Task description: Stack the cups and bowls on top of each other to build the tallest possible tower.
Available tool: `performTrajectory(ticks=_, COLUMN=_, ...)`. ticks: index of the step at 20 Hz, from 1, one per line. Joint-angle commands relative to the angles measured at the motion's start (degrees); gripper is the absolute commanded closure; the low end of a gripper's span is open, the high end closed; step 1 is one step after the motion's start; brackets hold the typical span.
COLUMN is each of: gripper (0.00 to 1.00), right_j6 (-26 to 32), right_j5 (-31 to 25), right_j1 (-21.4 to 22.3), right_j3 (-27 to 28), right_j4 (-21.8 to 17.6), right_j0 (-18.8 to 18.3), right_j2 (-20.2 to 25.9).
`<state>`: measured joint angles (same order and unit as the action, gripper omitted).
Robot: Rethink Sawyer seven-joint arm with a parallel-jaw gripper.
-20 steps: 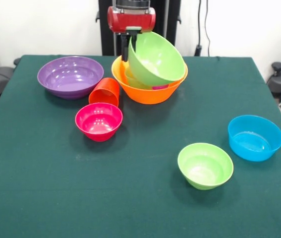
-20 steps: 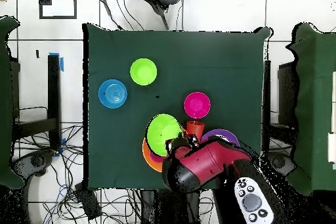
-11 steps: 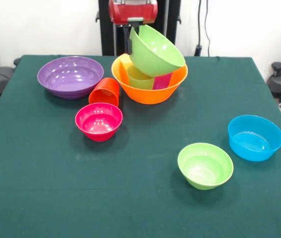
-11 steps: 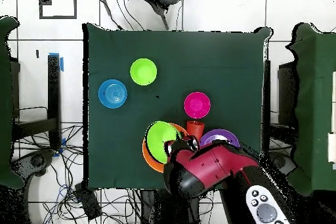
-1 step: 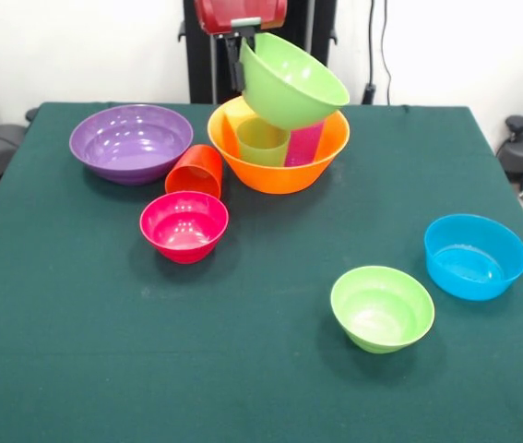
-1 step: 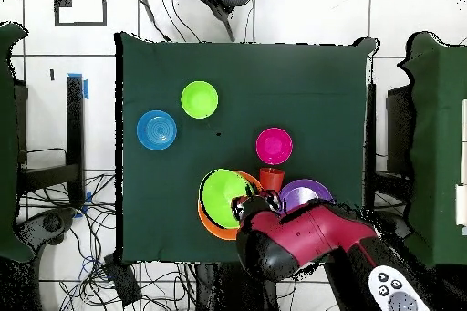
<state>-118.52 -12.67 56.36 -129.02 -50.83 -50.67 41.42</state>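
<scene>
The end effector (image 5: 239, 48) is pinching the rim of the large light green bowl (image 5: 291, 81), holding it tilted above the large orange bowl (image 5: 279, 166), which is sitting at the worktop's (image 5: 243, 369) far middle. Inside the orange bowl, a light green cup (image 5: 262, 142) and a magenta cup (image 5: 303, 145) are standing side by side.

A glossy red, rounded arm (image 6: 301, 239) with black joints carries a grey button pad (image 6: 394, 291).
</scene>
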Motion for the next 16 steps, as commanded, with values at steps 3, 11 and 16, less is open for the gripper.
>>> performTrajectory(ticks=3, gripper=1.00, right_j6=4.6, right_j5=0.0, right_j1=-2.2, right_j3=-3.5, right_j4=0.5, right_j0=-0.1, right_j2=8.1)
performTrajectory(ticks=11, gripper=1.00, right_j6=4.6, right_j5=0.2, right_j1=-7.5, right_j3=-2.1, right_j4=-3.5, right_j0=-0.5, right_j2=6.5)
performTrajectory(ticks=16, gripper=1.00, right_j6=5.9, right_j5=-0.7, right_j1=-7.9, right_j3=-2.1, right_j4=-3.7, right_j0=-1.9, right_j2=7.0)
